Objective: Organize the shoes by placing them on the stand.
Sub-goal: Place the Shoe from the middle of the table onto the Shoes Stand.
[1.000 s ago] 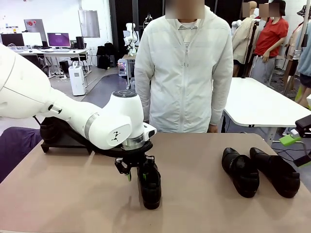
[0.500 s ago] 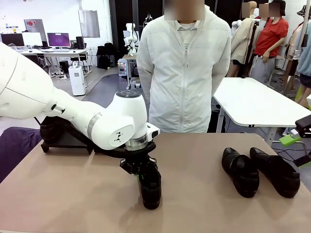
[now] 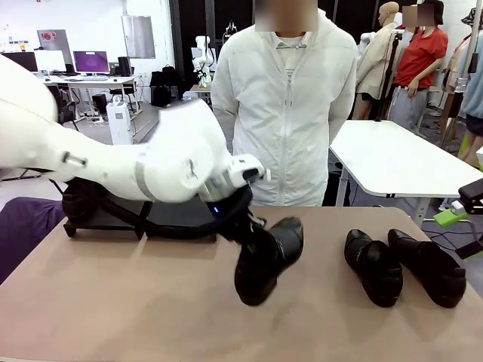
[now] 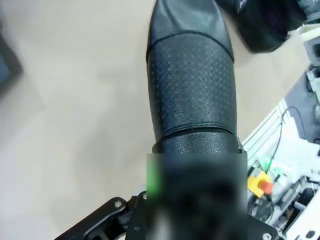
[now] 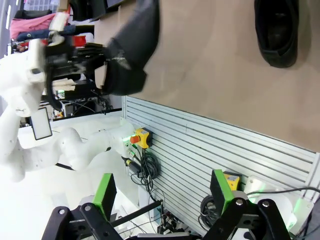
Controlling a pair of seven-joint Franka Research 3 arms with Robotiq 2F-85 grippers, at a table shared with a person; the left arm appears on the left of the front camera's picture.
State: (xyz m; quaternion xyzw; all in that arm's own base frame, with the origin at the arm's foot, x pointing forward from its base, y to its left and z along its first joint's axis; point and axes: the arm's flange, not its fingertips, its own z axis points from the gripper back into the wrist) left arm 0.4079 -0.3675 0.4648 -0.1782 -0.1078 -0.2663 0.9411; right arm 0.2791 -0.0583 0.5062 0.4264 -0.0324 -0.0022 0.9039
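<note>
Near the middle of the light brown tabletop (image 3: pixel 113 302), one glossy black leather slip-on shoe (image 3: pixel 268 256) is held by the left claw (image 3: pixel 247 230). The claw is clenched on the heel end of the shoe, and a bit of its green pad (image 3: pixel 253 243) is seen against the black leather. The shoe is tipped, with its heel pointed down at the tabletop and its round toe up in the air. Whether the heel touches the tabletop cannot be told, because that part is blurred. In the left wrist view, the top of the shoe is seen to be covered with tiny dots.

To the right, well apart from the held shoe, two more glossy black shoes are laid flat on the tabletop. The inner shoe (image 3: pixel 373 268) and the outer shoe (image 3: pixel 426 268) are set side by side, with their toes turned away from the robot.

To the left, behind the white left arm (image 3: pixel 90 162), a low matte-black platform on short legs (image 3: pixel 102 217) is placed on the tabletop. A dark round shape is seen at its left end, but it cannot be told what it is.

In the right wrist view, the right claw (image 5: pixel 162 195) is released, with its two green-padded fingers (image 5: pixel 105 192) spread wide apart.

At the far side of the tabletop, a person in a white zip jacket (image 3: pixel 283 113) is seen standing.
</note>
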